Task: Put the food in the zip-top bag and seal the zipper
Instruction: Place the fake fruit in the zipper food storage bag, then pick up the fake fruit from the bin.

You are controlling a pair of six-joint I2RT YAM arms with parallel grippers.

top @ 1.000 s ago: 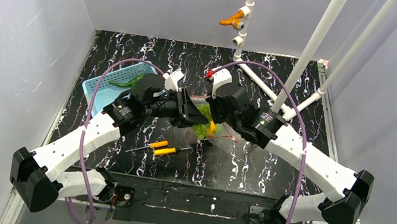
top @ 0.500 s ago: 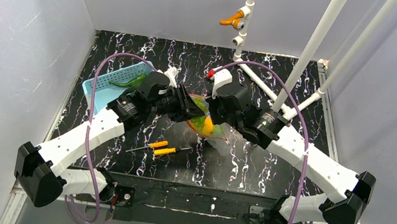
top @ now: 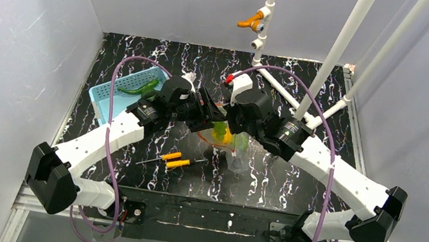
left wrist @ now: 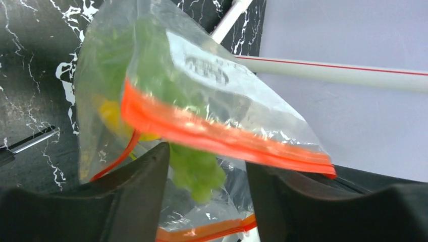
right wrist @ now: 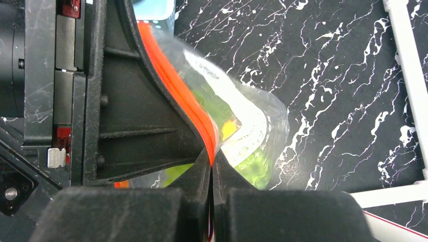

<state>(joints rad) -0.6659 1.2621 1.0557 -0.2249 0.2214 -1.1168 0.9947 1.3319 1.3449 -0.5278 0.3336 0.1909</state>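
Your left arm [top: 101,142] reaches in from the left, elbow folded low by its base, forearm angled up and inward. Your left gripper [left wrist: 207,166] has its jaws standing apart, a clear gap between the two dark fingers. Your right arm [top: 334,172] stretches in from the right to meet it, the two wrists almost nose to nose. Your right gripper [right wrist: 211,161] is pinched tight, fingers pressed together on the edge of the bag [right wrist: 252,126].

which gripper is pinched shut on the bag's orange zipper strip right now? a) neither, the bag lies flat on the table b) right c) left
b: the right wrist view shows the right gripper closed on the zipper of the zip-top bag, while the left gripper has its fingers standing apart.
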